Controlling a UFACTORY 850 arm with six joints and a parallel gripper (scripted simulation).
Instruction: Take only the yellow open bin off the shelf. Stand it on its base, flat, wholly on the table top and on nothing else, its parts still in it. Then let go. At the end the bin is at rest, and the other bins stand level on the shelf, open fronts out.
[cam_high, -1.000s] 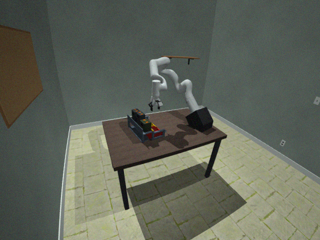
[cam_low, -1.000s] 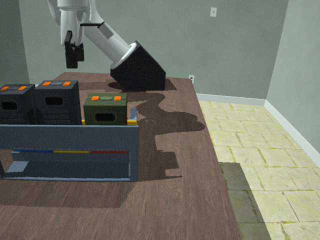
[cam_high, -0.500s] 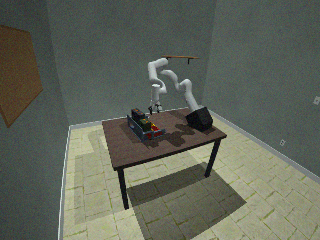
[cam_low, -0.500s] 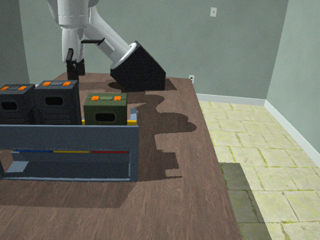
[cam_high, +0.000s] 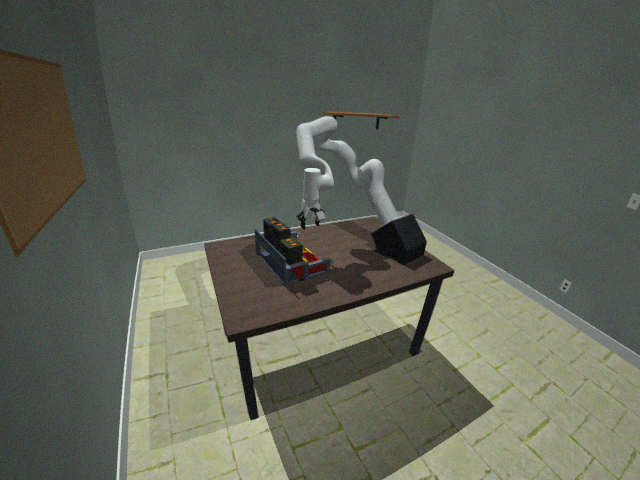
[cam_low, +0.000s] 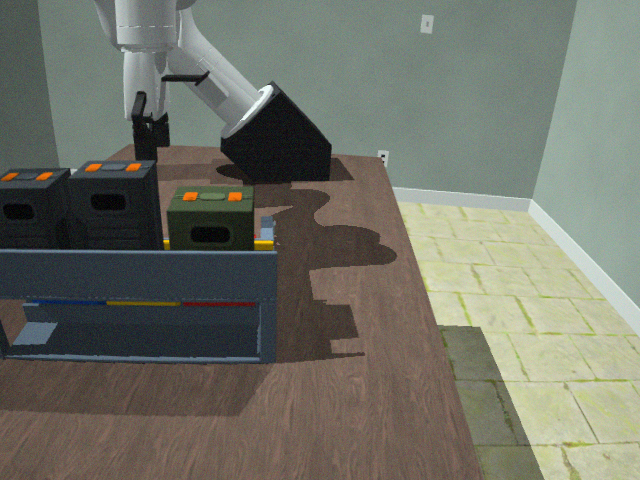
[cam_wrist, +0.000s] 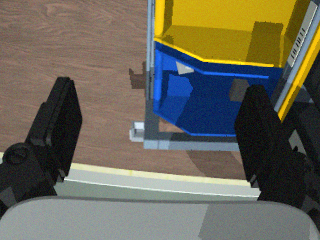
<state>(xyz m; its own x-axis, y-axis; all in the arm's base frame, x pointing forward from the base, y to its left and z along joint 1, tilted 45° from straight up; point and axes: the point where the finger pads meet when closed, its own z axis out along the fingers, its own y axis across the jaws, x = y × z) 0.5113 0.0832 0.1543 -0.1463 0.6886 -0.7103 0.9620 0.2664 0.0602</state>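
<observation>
The yellow open bin (cam_wrist: 234, 20) sits in the lower level of the grey shelf (cam_high: 289, 255) on the table, between a blue bin (cam_wrist: 214, 100) and a red bin (cam_high: 318, 266). In the top view only a bit of the yellow bin (cam_high: 306, 250) shows. My gripper (cam_wrist: 160, 101) is open and empty. It hangs above the table at the far end of the shelf, fingers pointing down, over the blue bin's front edge. It also shows in the top view (cam_high: 310, 215) and in the exterior view (cam_low: 147, 134).
Two black boxes (cam_low: 111, 204) and a green box (cam_low: 211, 217) stand on top of the shelf. The arm's black base (cam_low: 279, 139) stands at the table's far right. The shelf's back panel (cam_low: 136, 279) faces the exterior view. A wall shelf (cam_high: 361, 115) hangs behind the arm.
</observation>
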